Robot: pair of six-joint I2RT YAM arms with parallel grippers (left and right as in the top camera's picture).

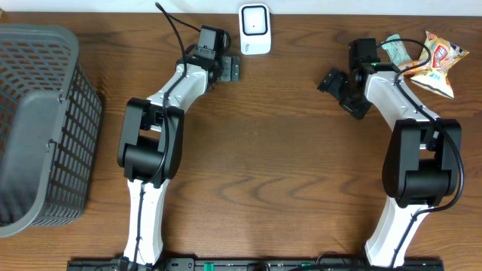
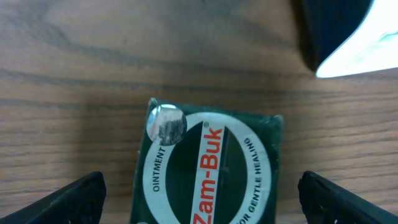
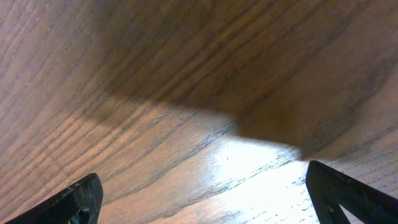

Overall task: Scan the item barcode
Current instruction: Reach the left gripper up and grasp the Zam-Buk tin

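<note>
Scanning station, mid-task: my left gripper (image 2: 200, 200) hangs low over the wooden table (image 1: 279, 165) with its jaws spread as wide as they go, gripping nothing. The dark green Zam-Buk ointment box (image 2: 210, 167) lies label-up directly between my left fingertips (image 2: 78, 198), with bare wood showing on either side of it, so neither finger touches it. A small round silver sticker (image 2: 165, 124) sits at the box corner farthest from my palm, on the left. Ahead of that hand and off to its right stands the white barcode scanner (image 1: 254, 28), near the box but apart from it. My right gripper (image 3: 208, 200) is likewise fully spread and holds nothing; only wood grain and its own shadow lie between its fingers. Behind my right wrist rest an orange-and-yellow snack packet (image 1: 435, 62) and a teal packet (image 1: 393, 50). Well out to the left of my left arm sits a grey plastic basket (image 1: 45, 90).
</note>
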